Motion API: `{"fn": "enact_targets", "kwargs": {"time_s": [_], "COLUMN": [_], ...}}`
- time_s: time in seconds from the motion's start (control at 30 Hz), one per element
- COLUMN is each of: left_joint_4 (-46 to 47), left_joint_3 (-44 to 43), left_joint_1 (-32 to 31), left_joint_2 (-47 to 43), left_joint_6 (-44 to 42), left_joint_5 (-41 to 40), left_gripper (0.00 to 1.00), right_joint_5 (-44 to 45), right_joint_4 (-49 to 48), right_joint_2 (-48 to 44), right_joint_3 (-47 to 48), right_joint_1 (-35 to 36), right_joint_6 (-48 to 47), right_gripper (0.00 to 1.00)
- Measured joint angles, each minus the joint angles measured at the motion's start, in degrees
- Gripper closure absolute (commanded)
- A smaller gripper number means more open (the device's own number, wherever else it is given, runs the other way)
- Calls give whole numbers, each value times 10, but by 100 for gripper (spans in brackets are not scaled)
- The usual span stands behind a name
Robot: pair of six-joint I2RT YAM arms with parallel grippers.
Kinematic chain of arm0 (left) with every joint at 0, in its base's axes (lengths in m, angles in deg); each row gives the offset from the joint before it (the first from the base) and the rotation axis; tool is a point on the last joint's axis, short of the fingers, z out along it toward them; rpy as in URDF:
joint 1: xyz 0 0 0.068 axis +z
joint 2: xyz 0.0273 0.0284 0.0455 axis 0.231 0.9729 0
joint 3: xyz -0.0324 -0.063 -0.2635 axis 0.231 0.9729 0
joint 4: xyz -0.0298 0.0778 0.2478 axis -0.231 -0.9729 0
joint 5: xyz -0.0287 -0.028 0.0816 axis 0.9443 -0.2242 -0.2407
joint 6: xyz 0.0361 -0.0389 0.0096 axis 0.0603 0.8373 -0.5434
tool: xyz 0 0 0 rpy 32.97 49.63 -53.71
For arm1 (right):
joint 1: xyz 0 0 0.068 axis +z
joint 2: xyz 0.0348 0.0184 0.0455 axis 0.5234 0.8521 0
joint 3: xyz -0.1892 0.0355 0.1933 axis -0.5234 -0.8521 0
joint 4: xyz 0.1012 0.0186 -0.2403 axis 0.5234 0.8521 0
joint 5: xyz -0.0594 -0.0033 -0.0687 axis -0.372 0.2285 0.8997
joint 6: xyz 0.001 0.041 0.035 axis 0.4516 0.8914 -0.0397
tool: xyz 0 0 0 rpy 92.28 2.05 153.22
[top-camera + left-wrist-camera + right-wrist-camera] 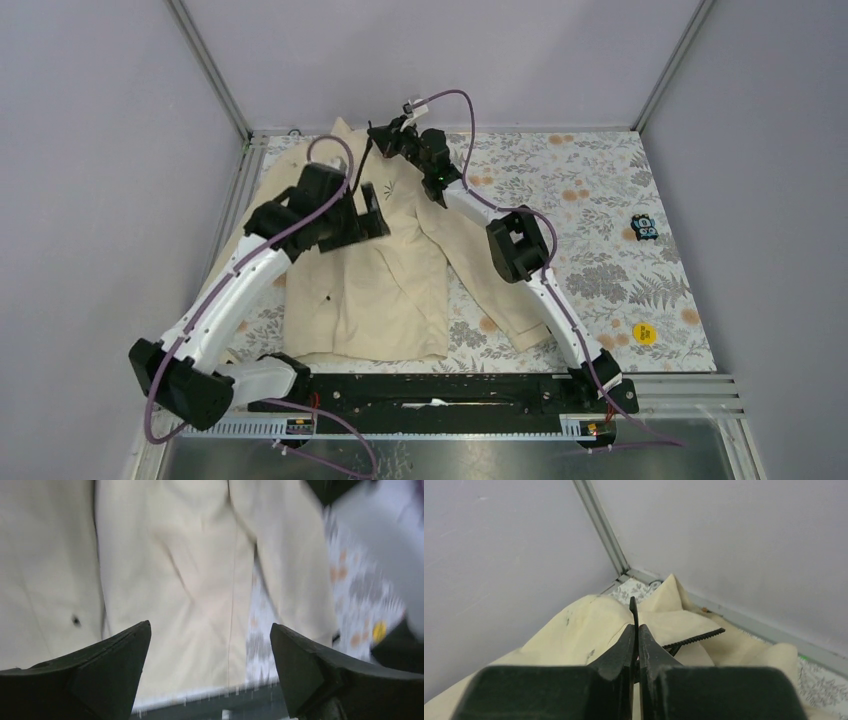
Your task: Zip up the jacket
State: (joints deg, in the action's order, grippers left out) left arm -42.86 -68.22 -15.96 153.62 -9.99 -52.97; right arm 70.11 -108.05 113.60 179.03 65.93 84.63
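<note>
The right claw [635, 629] is clenched, its two dark fingers pressed together on a thin dark strip of the zipper [694, 639] that stands up between the tips. A toothed length of the zipper runs out to the claw's right. Just under and beyond the tips is the collar end of the jacket [390, 290], bunched in folds near the far corner of the walls. The left claw [210, 626] is released, its fingers spread wide and holding nothing, and it hangs above the jacket's front panels. Beneath it the cream cloth lies fairly flat, with a seam running down between the fingers and a small dark spot toward the left finger. Past the cloth's edge on this claw's right shows the flower-patterned table [600, 200], where a yellow disc [645, 333] lies well apart from both claws.
</note>
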Motion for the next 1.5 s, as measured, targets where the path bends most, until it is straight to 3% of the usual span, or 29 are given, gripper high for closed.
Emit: {"fn": "enact_targets", "kwargs": {"time_s": [0.23, 0.47, 0.57, 0.7, 0.77, 0.83, 0.9, 1.2, 1.5], "left_joint_4": [153, 235, 266, 298, 308, 321, 345, 384, 382], "left_joint_3": [-61, -150, -167, -169, -168, -158, -132, -19, 58], "left_joint_1": [120, 205, 219, 222, 222, 222, 222, 245, 249], "left_joint_2": [103, 307, 363, 406, 415, 414, 403, 322, 310], "left_joint_6": [-39, -88, -103, -104, -99, -93, -87, -70, -68], "left_joint_5": [-85, -49, -19, 24, 46, 59, 68, 47, 43], "left_gripper": [1, 1, 7, 38, 58, 84, 100, 100, 100], "right_joint_5": [-31, -54, -61, -70, -72, -72, -73, -44, -12], "right_joint_4": [-28, -42, -42, -40, -38, -33, -17, 82, 103], "right_joint_2": [-45, -61, -61, -61, -61, -61, -61, 5, 6], "right_joint_3": [-88, -82, -73, -68, -68, -66, -58, 81, 97], "right_joint_1": [1, 2, 2, 2, 2, 2, 3, 22, 3], "right_joint_6": [21, 46, 57, 65, 66, 66, 66, 44, 19], "right_gripper": [100, 100, 100, 100, 100, 100, 100, 100, 100]}}
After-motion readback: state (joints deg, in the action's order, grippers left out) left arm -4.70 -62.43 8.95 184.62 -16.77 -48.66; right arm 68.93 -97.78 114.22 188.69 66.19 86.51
